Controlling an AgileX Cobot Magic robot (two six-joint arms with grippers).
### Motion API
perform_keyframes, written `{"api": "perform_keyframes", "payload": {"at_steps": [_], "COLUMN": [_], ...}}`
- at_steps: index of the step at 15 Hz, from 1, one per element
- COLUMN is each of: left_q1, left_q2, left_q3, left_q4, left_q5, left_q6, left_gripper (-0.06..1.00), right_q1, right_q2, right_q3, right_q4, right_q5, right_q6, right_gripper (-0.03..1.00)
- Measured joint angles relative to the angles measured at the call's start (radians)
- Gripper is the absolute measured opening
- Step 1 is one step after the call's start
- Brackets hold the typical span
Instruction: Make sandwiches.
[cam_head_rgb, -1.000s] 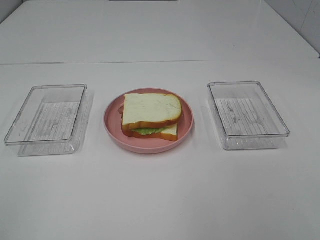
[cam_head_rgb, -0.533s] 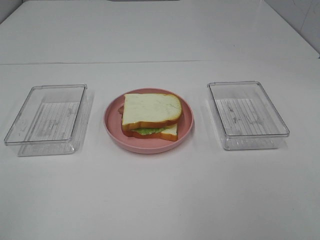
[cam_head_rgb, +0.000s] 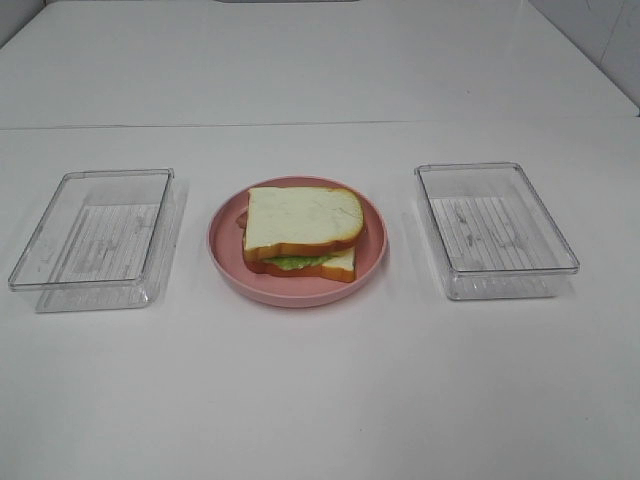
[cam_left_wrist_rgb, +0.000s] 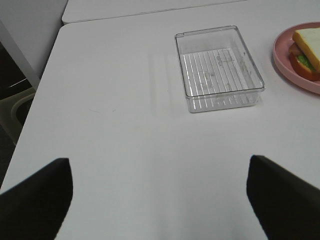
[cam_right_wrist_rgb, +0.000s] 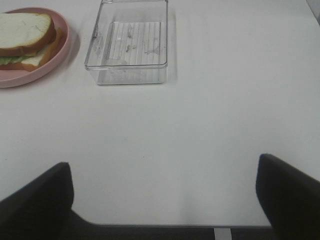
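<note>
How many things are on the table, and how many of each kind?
Clear plastic boxes: 2, one on the left and one on the right
Pink plate: 1
Sandwich: 1
Total: 4

No text, label, brand, number or sign can be read in any view. The two clear boxes (cam_head_rgb: 92, 238) (cam_head_rgb: 495, 228) show only moulded ribs and scratches, and the pink plate (cam_head_rgb: 228, 262) and white desk (cam_head_rgb: 320, 390) are plain.
</note>
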Motion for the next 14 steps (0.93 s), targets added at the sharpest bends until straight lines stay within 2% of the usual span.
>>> {"api": "perform_keyframes", "payload": {"at_steps": [14], "left_q1": [0.0], "left_q2": [0.0], "left_q3": [0.0], "left_q4": [0.0], "left_q5": [0.0], "left_q6": [0.0], "left_gripper": [0.86], "right_q1": [-0.012], "right_q2": [0.0], "right_q3": [0.0], "right_q4": [0.0], "right_q5": [0.0], "right_q6": [0.0], "right_gripper": [0.95]}}
